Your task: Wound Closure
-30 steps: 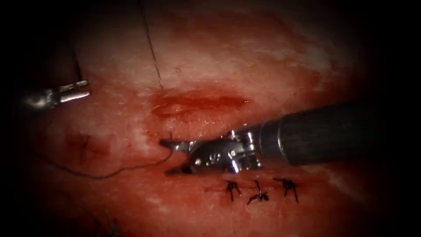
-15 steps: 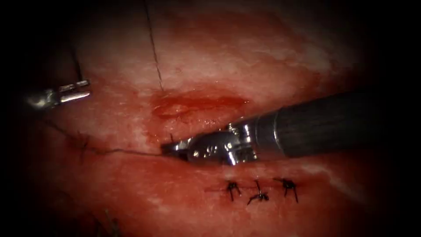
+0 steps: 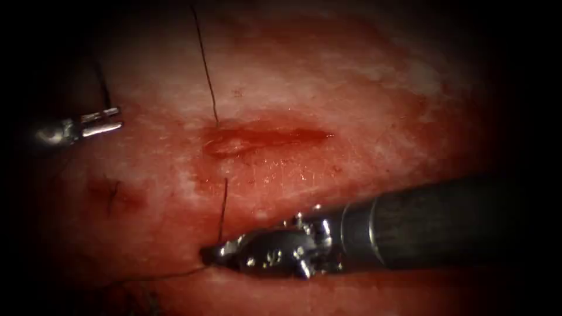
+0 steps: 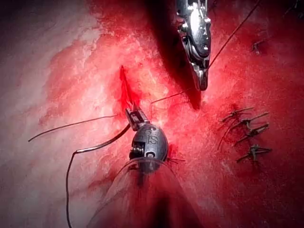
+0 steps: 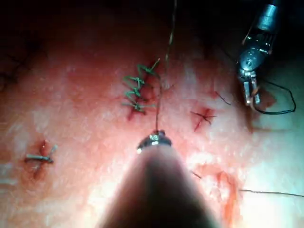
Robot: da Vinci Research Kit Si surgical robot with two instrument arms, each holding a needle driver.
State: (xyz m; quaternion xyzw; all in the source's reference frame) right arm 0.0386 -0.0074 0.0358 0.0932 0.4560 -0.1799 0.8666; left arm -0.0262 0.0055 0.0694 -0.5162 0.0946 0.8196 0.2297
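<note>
At six o'clock of the cut [image 3: 263,137], the right claw [image 3: 213,256] clamps the thread [image 3: 223,205]. At nine o'clock, the left claw [image 3: 117,117] clamps the needle [image 4: 95,146] clear of the tissue [image 3: 351,88]. Thread tension is best kept gentle.

My tool [image 5: 153,140] sits over the tissue [image 5: 85,156], its tip closed on a thread [image 5: 161,90] that runs straight away from it, past a row of stitches [image 5: 137,90]. Beyond these, to one side, the other tool [image 5: 251,71] points down at the tissue, a dark curved strand [image 5: 278,110] at its jaws. A single stitch [image 5: 40,156] lies well apart. A small cut [image 5: 227,190] lies near my shaft.
</note>
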